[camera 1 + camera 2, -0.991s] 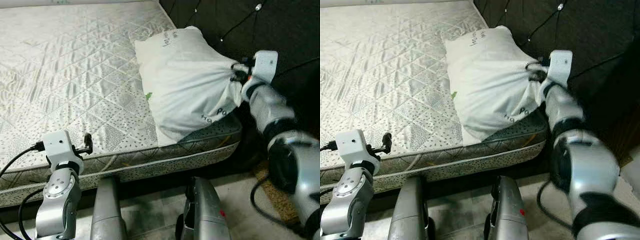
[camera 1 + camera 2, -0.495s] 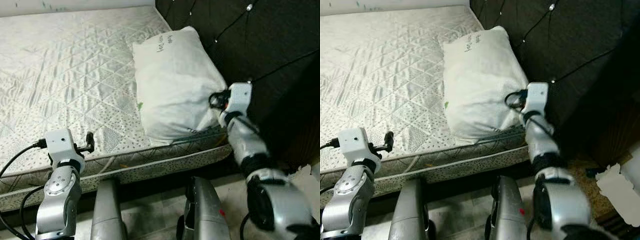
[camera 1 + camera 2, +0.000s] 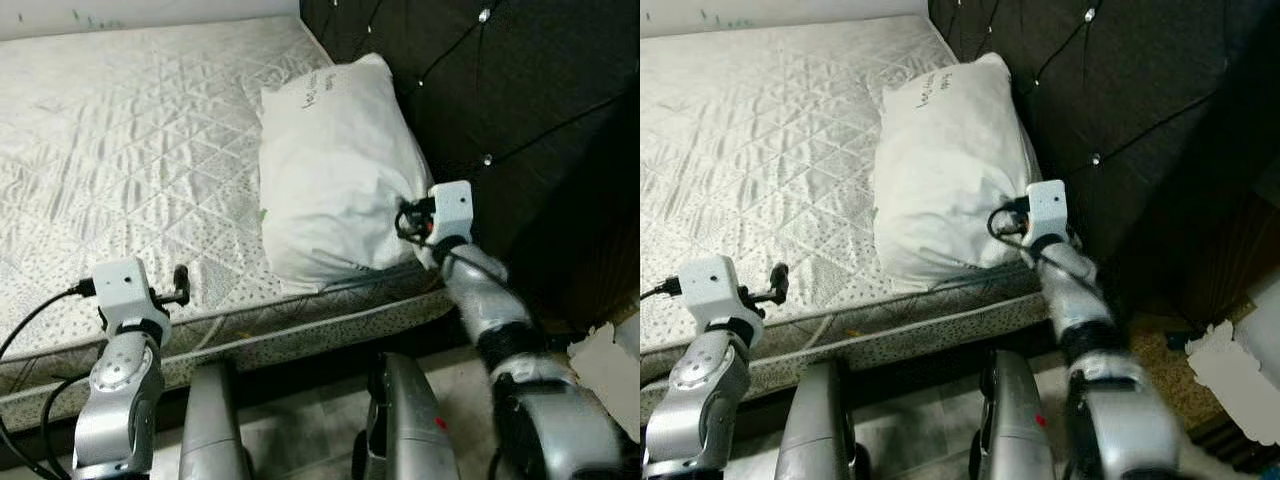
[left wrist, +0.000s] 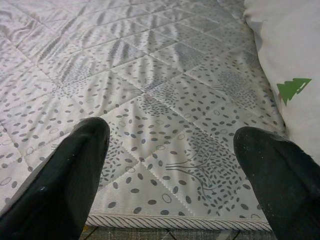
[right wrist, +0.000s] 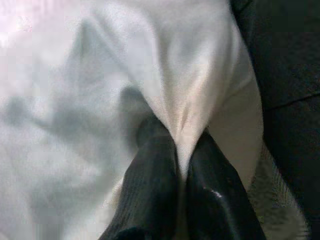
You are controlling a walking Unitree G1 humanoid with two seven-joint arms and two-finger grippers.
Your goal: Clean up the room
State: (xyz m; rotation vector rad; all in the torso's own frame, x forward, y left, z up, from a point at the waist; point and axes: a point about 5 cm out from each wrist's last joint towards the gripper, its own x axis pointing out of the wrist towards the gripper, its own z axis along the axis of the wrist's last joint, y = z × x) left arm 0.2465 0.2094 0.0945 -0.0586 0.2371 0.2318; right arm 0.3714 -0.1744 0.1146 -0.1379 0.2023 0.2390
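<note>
Overall scene: seen from the robot's head, a bare quilted mattress lies before it, and every place below is given relative to this mattress.
Mattress: pale, stitched in diamonds with a dotted leaf print, and a corded edge along the side nearest the robot.
Pillow: white, plump, lying on the mattress at its right end, with one corner reaching the near edge; dark handwriting runs along its far end, and a small green tree mark sits on its side.
Headboard: dark, button-tufted, standing upright against the right end of the mattress, just behind the pillow.
Right gripper: at the near right corner of the mattress, its two black fingers pressed together on a gathered fold of the pillow's cloth, which puckers between them.
Left gripper: held low at the near edge of the mattress, well to the left of the pillow, fingers spread wide apart over the leaf print and touching nothing.
Floor: grey tile below the near side of the mattress, with the robot's two silver legs in front of it.
Paper: a torn whitish sheet on the floor beyond the mattress's right end.
</note>
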